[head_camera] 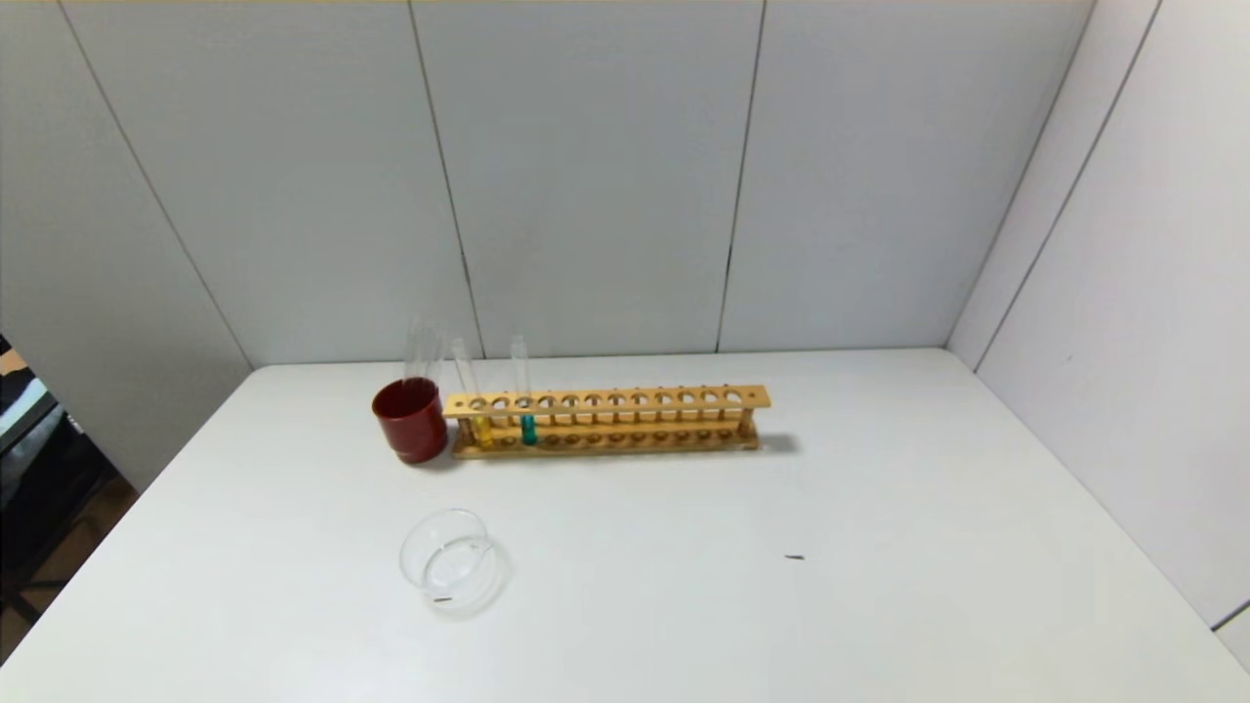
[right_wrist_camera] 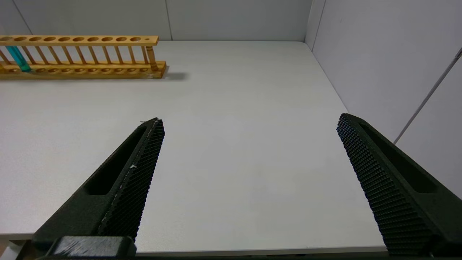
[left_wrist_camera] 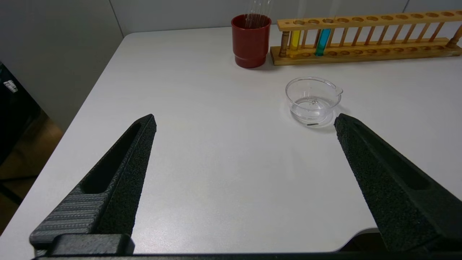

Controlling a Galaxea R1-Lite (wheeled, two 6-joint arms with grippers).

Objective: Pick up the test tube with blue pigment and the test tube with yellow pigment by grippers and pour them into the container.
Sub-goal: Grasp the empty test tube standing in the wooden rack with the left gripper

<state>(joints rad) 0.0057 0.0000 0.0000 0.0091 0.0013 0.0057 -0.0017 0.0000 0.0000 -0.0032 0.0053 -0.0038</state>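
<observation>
On a white table, the slim glass test tube with blue pigment and the test tube with yellow pigment stand in the left end of a long wooden rack, beside a dark red cup holding clear tubes; the small clear glass container sits nearer the robot; the left gripper and right gripper, black fingers spread wide apart, hover by the table's near edge, holding nothing.

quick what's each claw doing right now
Left claw: open, empty, hanging over the near white table.
Right claw: open, empty, hanging over the near table.
</observation>
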